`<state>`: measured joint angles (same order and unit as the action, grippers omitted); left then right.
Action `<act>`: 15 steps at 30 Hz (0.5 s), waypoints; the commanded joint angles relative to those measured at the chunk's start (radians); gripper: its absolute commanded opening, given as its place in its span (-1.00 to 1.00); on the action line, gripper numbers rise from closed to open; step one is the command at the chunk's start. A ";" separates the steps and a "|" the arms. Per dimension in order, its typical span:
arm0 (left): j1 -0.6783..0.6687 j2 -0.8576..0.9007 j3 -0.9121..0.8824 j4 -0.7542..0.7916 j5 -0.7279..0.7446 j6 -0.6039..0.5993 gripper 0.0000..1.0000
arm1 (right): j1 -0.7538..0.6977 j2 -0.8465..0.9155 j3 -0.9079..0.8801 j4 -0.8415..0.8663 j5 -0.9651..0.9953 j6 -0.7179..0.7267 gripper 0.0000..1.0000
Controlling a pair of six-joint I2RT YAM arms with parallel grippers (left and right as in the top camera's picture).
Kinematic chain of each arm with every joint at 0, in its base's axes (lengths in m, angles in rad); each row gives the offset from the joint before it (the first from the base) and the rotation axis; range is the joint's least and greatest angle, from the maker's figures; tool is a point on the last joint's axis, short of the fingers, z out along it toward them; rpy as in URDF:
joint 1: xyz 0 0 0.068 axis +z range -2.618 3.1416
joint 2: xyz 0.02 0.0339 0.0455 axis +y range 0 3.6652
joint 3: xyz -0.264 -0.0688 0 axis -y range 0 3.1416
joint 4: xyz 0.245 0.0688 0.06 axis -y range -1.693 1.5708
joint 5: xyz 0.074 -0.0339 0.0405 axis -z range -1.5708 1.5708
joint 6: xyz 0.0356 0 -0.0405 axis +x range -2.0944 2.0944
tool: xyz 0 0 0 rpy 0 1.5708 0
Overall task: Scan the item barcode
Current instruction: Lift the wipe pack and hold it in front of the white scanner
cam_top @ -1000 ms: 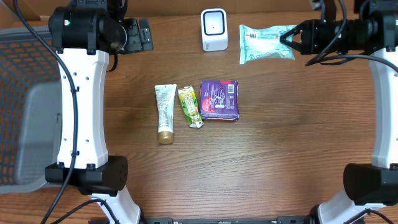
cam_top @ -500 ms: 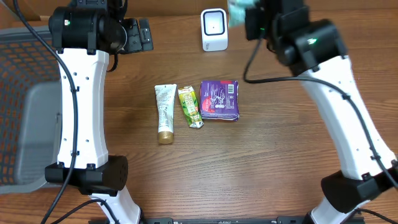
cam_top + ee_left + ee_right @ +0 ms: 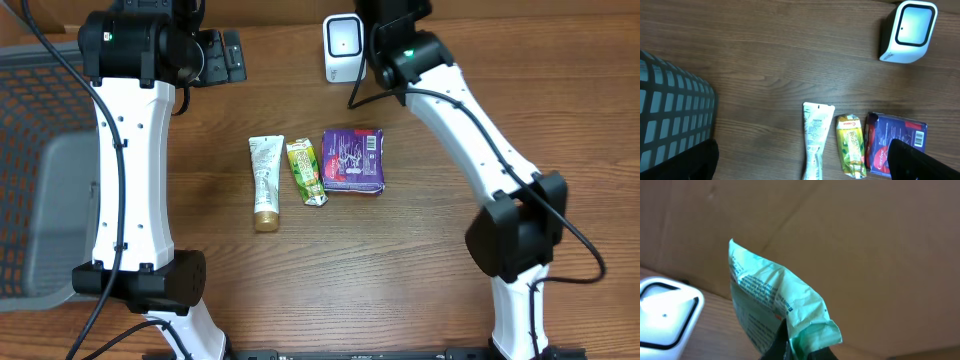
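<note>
- The right gripper (image 3: 792,350) is clenched on the lower crimped edge of the green pouch (image 3: 770,295). The pouch stands up from the fingers in the air, above the far edge of the table (image 3: 400,280).
- The scanner (image 3: 345,47) sits at that far edge near its middle. In the right wrist view it lies low and to the left of the pouch, close but not touching.
- The left gripper (image 3: 238,57) hangs released and empty toward the far left corner, by the basket (image 3: 30,150).
- Print shows on the pouch face, but I cannot pick out a barcode. The main risk I see is that the code faces away from the scanner window and no read occurs.
- The film is creased and held only at one edge. It may flop or fold over, bending the code, or slip from the pinch on a quick wrist turn.
- The right arm reaches in just to the right of the scanner, so a low sweep could knock it along the far edge.
- The tube (image 3: 265,183), green sachet (image 3: 306,172) and purple pack (image 3: 353,160) lie mid-table, clear of both arms.
</note>
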<state>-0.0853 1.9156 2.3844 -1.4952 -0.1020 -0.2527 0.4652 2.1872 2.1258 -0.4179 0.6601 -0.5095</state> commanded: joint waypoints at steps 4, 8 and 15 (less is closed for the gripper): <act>-0.006 0.002 0.002 0.004 -0.002 0.002 0.99 | 0.022 0.101 0.007 0.117 0.010 -0.381 -0.93; -0.006 0.002 0.002 0.004 -0.002 0.002 0.99 | 0.045 0.150 0.007 0.195 0.011 -0.483 -0.93; -0.006 0.002 0.002 0.004 -0.002 0.002 0.99 | 0.063 0.194 0.007 0.264 0.016 -0.623 -0.93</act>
<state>-0.0853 1.9156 2.3840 -1.4948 -0.1020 -0.2527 0.5224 2.3775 2.1258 -0.1822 0.6613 -1.0283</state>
